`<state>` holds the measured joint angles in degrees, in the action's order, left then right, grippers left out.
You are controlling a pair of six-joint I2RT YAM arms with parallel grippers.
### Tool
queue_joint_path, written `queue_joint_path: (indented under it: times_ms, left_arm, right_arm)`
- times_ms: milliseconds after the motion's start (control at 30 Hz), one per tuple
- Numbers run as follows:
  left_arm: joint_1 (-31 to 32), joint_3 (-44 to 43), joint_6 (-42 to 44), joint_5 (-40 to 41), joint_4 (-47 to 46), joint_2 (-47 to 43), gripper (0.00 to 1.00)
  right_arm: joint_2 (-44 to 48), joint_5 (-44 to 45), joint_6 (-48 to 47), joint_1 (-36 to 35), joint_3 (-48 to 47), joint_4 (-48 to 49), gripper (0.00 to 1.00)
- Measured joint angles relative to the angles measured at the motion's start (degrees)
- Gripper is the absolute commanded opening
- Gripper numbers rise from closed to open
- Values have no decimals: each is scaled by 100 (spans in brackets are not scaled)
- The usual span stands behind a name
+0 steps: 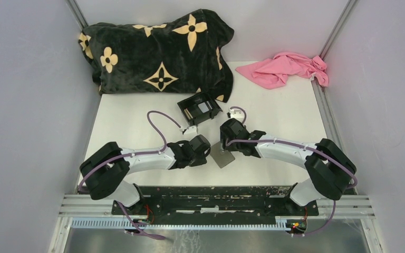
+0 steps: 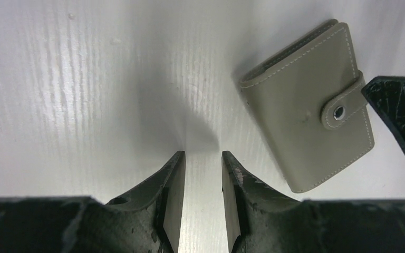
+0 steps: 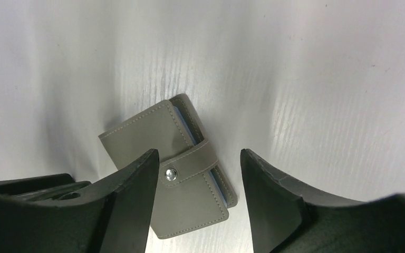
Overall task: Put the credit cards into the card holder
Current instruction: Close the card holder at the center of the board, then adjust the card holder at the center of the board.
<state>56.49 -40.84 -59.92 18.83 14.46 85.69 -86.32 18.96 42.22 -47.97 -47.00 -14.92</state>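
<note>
Top external view is taken up mostly by the white table [image 1: 137, 126], at whose far edge a black blanket [image 1: 158, 52] with tan flower motifs is heaped, with a crumpled pink cloth [image 1: 287, 68] to its right. Nearer the middle a small black box [image 1: 199, 108] is seen, holding what appear to be the credit cards [image 1: 204, 107], too small to be told apart. Closer to the arms, between the two wrists, the grey card holder [image 1: 222, 157] lies flat on the table, folded and snapped shut. It is judged to be light, thin and fairly stiff, with a matte stitched skin that should not slip. Lying flat, it is best taken across its two long edges, or pinned down while the clasp tab [image 3: 190, 166] is lifted off its snap [image 3: 171, 173]. The right gripper [image 3: 198, 155] is held over it with fingers spread wide, the holder lying between and below them; contact cannot be told. The left gripper [image 2: 203, 155] is parted narrowly over bare table, nothing pinched, with the holder just beside it on the right arm's side.
</note>
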Motion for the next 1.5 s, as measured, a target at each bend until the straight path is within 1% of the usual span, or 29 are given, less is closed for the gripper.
queue_joint_path:
  times_ms: [67, 167, 233, 533, 600, 867, 1367, 1500]
  left_arm:
    - [-2, 0, 42, -85, -63, 20, 39]
    - [0, -22, 122, -149, -197, 96, 39]
    - [-2, -118, 168, -192, -284, 216, 38]
    - [-4, -623, 262, -291, -614, 822, 38]
    - [-7, -675, 262, -289, -638, 879, 38]
    - [-28, -977, 321, -282, -636, 1147, 38]
    - [-243, -1292, 428, -271, -605, 1408, 39]
    - [-243, -1294, 463, -262, -605, 1408, 40]
  right_arm:
    - [37, 2, -50, 31, -55, -9, 64]
    - [127, 13, -103, 72, -76, -39, 61]
    - [210, 55, -144, 101, -76, -98, 56]
    - [577, 160, -184, 262, 39, -455, 24]
    - [577, 146, -149, 273, 170, -494, 20]
    - [577, 59, 7, 280, 636, -730, 18]
    - [527, -326, 83, 299, 664, -688, 18]
    - [481, -372, 103, 299, 664, -675, 20]
